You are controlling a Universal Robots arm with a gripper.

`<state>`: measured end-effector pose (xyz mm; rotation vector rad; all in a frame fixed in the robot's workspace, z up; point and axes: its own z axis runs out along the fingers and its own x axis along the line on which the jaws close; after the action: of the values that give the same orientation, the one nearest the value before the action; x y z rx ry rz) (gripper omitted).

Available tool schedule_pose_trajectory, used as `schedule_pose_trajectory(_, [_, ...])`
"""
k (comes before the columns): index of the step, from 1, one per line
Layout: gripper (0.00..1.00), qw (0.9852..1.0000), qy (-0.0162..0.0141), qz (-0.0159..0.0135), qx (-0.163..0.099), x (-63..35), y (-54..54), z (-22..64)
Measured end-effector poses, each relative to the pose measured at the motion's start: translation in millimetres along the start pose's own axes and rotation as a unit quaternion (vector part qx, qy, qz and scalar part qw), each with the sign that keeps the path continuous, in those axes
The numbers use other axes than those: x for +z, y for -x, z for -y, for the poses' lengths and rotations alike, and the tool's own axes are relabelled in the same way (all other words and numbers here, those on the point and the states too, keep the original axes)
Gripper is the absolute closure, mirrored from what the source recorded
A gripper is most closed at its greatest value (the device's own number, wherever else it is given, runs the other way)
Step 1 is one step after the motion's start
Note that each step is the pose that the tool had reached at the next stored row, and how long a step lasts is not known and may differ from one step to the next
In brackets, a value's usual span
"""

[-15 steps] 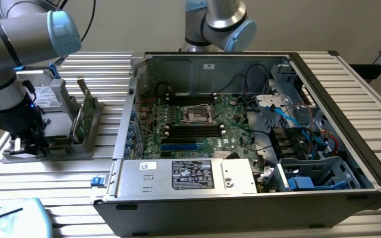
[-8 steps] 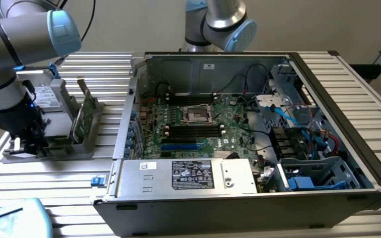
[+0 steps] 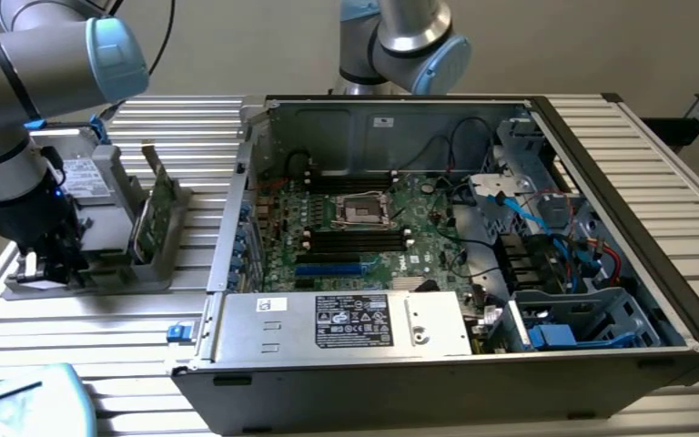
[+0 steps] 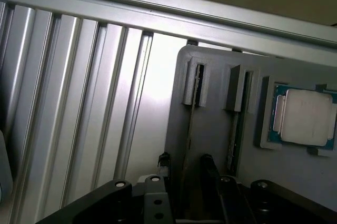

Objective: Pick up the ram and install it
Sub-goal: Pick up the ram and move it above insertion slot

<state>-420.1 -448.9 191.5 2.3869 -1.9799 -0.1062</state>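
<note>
A robot arm's gripper [image 3: 48, 262] hangs low over a gray holder [image 3: 119, 271] on a slatted metal table [image 3: 83, 337], to the exterior view's left of an open computer case [image 3: 362, 382]. In the wrist view its fingers [image 4: 209, 170] are spread apart, one on each side of the ram [image 4: 189, 129]. The ram is a thin stick seen edge-on, standing in a slot of the holder. A processor chip [image 4: 305, 116] lies in the same holder nearby.
</note>
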Motion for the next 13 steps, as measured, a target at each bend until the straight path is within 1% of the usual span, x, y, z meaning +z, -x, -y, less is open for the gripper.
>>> schedule_pose_trajectory(7, [0.63,1.0,0.0,0.0,0.0,0.0,0.0,0.0])
schedule_pose_trajectory(8, [0.65,1.0,0.0,0.0,0.0,0.0,0.0,0.0])
schedule_pose_trajectory(9, [0.65,1.0,0.0,0.0,0.0,0.0,0.0,0.0])
schedule_pose_trajectory(12, [0.85,1.0,0.0,0.0,0.0,0.0,0.0,0.0])
schedule_pose_trajectory(13, [0.85,1.0,0.0,0.0,0.0,0.0,0.0,0.0])
